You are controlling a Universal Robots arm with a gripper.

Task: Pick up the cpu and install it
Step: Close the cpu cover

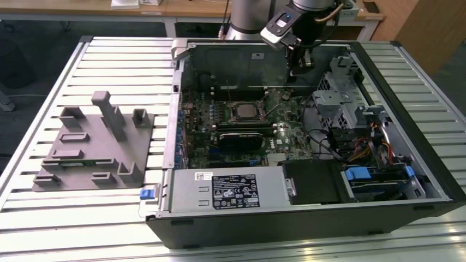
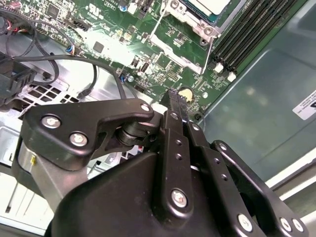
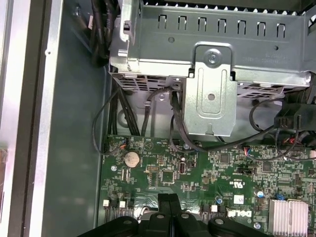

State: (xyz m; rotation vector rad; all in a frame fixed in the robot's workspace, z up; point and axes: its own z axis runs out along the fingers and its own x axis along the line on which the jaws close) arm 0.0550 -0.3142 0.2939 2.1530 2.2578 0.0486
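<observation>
The claw point(image 2: 176, 94), pinched together with nothing between, hangs above the green motherboard point(image 2: 123, 29); the cpu point(image 1: 244, 112) lies in its socket point(image 2: 187, 22)

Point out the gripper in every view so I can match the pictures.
Exterior view: gripper inside the open case, above the motherboard.
Second wrist view: gripper beside the round battery.
First wrist view: gripper near that battery.
Shared landmark: the green motherboard.

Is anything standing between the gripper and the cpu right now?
Nothing visible. The gripper hangs above bare motherboard, and the cpu lies uncovered in its socket toward the exterior view's left.
</observation>
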